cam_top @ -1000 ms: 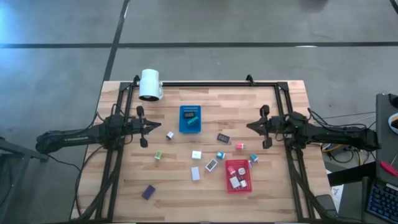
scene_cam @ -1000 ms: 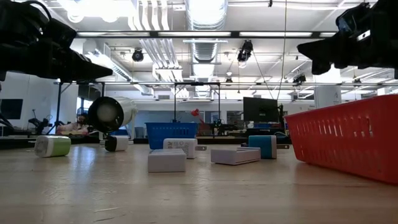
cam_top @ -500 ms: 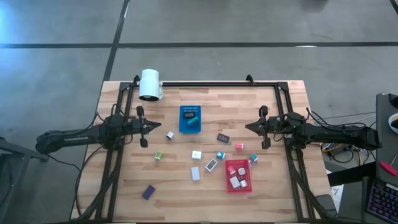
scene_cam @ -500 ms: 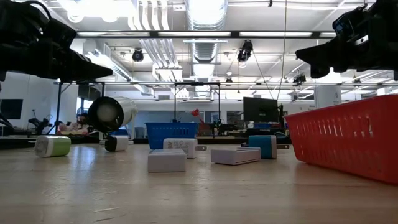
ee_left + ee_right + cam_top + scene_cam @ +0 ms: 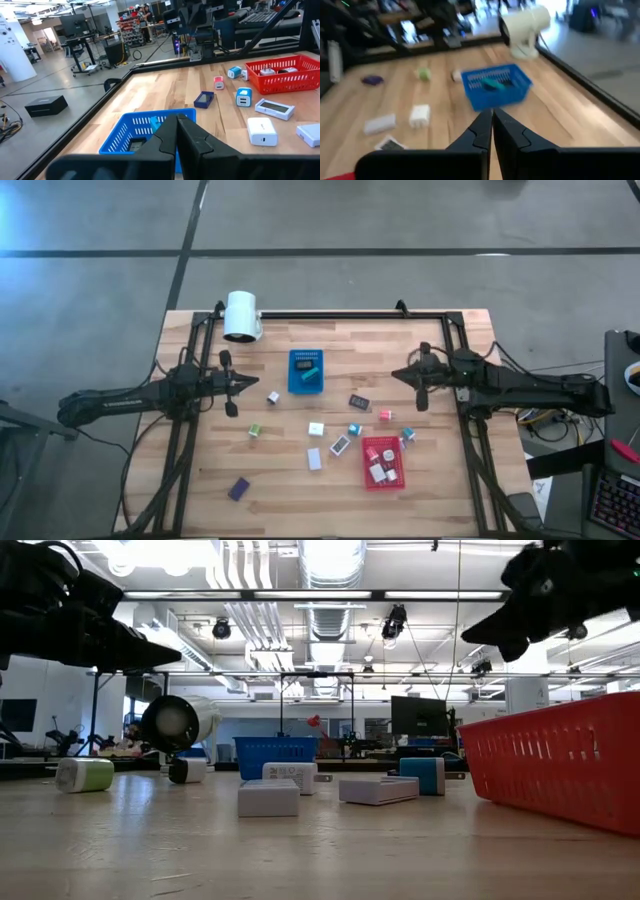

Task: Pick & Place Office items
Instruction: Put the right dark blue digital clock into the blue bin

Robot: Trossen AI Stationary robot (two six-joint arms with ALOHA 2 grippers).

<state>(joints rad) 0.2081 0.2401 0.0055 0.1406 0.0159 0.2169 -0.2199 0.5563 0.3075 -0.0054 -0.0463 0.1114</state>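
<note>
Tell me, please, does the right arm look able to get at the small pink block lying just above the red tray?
Probably yes: the pink block lies alone on bare wood, the right gripper hangs nearby with jaws shut, and nothing stands between them.

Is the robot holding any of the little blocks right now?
No. The left gripper and right gripper are both shut with nothing between the fingers, up above the table.
</note>
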